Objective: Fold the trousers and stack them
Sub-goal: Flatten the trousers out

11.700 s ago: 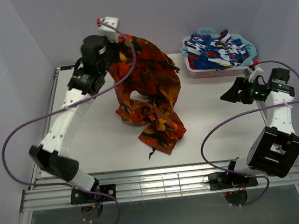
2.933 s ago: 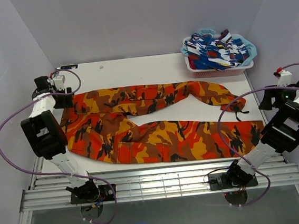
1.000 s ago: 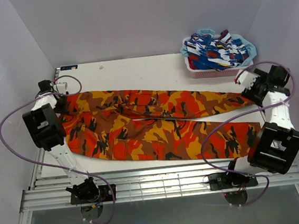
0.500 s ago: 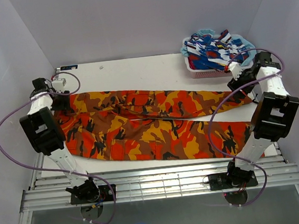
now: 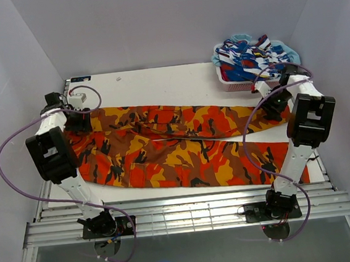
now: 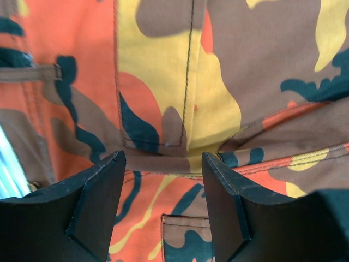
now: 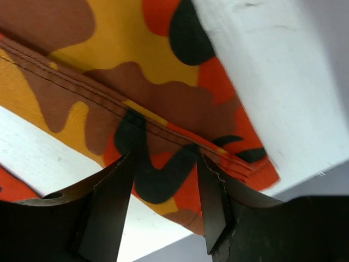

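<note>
The trousers, in orange, red and yellow camouflage, lie spread flat almost table-wide, waist at the left and both legs running right. My left gripper hovers over the waist end. In the left wrist view it stands open above the fabric, with nothing pinched. At the end of the far leg is my right gripper. Seen from the right wrist, its jaws are apart and straddle the hemmed cuff without clamping it.
A pink basket heaped with blue, white and red clothes stands at the back right, close behind the right arm. Bare white table runs along the back. The near leg's cuff reaches the table's right front edge.
My left gripper has opened and let go of the waist. The right arm swung in from the right to the far leg's cuff, its jaws narrowing. The trousers stay spread.
</note>
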Robot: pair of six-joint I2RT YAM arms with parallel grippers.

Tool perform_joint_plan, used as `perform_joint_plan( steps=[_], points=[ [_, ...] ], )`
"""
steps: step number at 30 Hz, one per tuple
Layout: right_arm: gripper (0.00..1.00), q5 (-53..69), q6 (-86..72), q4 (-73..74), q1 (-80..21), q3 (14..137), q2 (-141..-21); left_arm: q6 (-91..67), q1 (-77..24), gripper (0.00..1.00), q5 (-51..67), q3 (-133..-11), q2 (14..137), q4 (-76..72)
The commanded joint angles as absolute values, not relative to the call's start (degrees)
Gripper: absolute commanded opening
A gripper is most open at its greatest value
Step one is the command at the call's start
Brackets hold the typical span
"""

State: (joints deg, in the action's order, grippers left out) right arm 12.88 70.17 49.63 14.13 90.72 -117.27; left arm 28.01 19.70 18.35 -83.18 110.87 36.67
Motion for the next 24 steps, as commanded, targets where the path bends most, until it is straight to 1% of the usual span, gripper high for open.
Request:
perform_joint_plan(
  steps=[1, 5, 10, 12, 15, 18, 20, 21, 24],
  points=[
    [0.55, 9.9, 65.9, 49.7, 14.7, 96.1, -115.5, 28.3, 19.8, 0.68, 20.6, -82.1, 105.6, 37.2],
    [0.52, 5.9, 60.0, 50.5, 15.6, 101.4, -116.0, 28.1, 19.8, 0.69, 20.9, -81.7, 105.8, 37.2],
    [0.54, 3.3, 60.4, 54.4, 16.3, 104.2, -119.5, 27.6, 19.7, 0.68, 20.8, -83.1, 107.0, 37.3],
    [0.57, 3.8, 61.1, 54.2, 16.2, 103.7, -120.4, 27.2, 19.7, 0.68, 20.6, -83.8, 107.6, 37.4],
    [0.57, 4.5, 63.0, 53.5, 16.1, 103.4, -122.1, 26.9, 19.5, 0.68, 20.4, -84.2, 107.7, 37.6],
    [0.57, 5.0, 67.1, 51.2, 16.0, 100.4, -121.7, 26.9, 19.2, 0.68, 19.9, -84.5, 107.6, 38.0],
    [0.58, 3.3, 69.9, 48.9, 15.6, 96.0, -120.7, 26.9, 19.2, 0.68, 19.5, -84.7, 107.6, 38.2],
    [0.58, 2.5, 70.3, 46.8, 15.4, 94.8, -120.7, 26.8, 19.2, 0.68, 19.4, -84.8, 107.6, 38.4],
    [0.54, 0.6, 70.8, 46.8, 14.7, 93.4, -121.9, 26.5, 18.9, 0.68, 19.1, -84.9, 107.5, 38.6]
  ],
)
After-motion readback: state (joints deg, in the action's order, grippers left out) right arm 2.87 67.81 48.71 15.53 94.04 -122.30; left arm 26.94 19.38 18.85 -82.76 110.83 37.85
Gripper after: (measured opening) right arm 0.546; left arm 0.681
